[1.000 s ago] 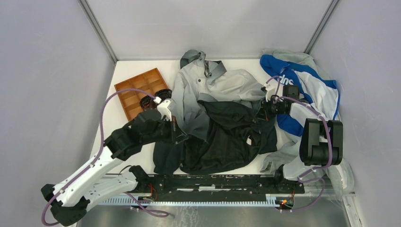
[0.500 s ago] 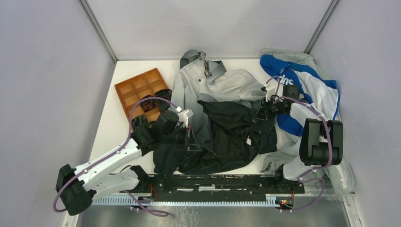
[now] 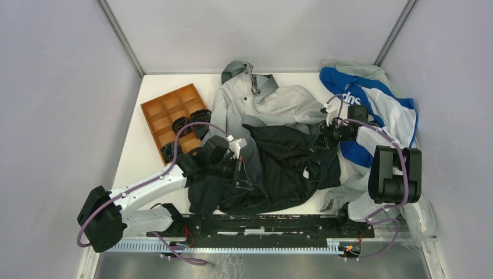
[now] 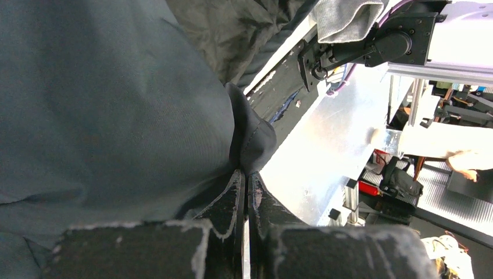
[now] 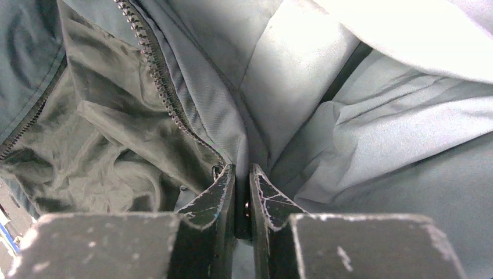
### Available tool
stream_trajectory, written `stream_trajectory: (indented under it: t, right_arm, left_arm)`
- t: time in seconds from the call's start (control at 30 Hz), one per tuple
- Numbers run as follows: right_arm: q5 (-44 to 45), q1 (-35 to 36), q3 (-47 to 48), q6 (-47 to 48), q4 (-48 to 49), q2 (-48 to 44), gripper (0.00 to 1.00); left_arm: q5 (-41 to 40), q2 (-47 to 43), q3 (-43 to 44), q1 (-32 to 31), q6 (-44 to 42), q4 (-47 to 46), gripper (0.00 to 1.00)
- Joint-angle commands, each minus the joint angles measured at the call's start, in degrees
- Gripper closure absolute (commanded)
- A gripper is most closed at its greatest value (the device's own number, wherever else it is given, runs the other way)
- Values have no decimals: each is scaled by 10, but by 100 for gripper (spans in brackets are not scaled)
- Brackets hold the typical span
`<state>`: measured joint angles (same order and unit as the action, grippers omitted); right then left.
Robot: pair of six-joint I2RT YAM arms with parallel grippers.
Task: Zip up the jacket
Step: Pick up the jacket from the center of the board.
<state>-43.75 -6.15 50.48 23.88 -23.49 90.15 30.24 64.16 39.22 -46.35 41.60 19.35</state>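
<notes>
Aligning the front, I judge: left gripper [image 4: 244,177] clamps a dark fabric fold, right gripper [image 5: 242,174] pinches the edge beside the zipper teeth [image 5: 152,67] of the jacket [image 3: 273,107], spread unzipped across the middle of the table [image 3: 136,145], grey collar fading to black hem; next I must bring both zipper ends together.

Robotics lab, by every sign: white table [image 3: 132,156] boxed in by plain grey panels [image 3: 58,116] on aluminium posts [image 3: 119,36], black mounting rail [image 3: 261,224] bolted along the near edge, purple cables [image 3: 192,125] looping over arm links. Past the edge, from the left wrist: metal framing [image 4: 415,99], wired gear, somebody's hand [image 4: 471,160] at a desk.
</notes>
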Motion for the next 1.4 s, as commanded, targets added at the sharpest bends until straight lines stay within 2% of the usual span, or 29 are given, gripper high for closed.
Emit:
stream_trajectory:
  t: [0.0,0.3,0.53,0.73,0.93,1.1,1.2,1.3,1.37]
  right_arm:
    - [-19,-2,18,19,-17,-6,80]
    - [3,-3,60,55,-62,-21,61]
    - [21,-3,87,87,-101,-42,53]
    - [25,-3,144,129,-155,-71,50]
    - [-74,11,147,145,-187,-96,49]
    - [-135,90,78,160,-152,-143,49]
    - [-182,140,25,235,-132,-192,44]
    - [-225,172,-6,366,-163,-233,30]
    - [-237,196,-18,418,-184,-247,24]
  left_arm:
    - [18,1,-4,-1,-14,-20,98]
    - [19,0,-10,0,-9,-38,98]
    - [26,-1,-14,-1,-4,-56,98]
    - [33,-12,-24,0,3,-75,98]
    - [33,-27,-33,-1,8,-92,98]
    - [25,-33,-35,-1,14,-92,98]
    - [20,-37,-39,-1,23,-93,98]
    - [16,-39,-40,-1,28,-97,98]
    - [13,-40,-36,0,30,-98,98]
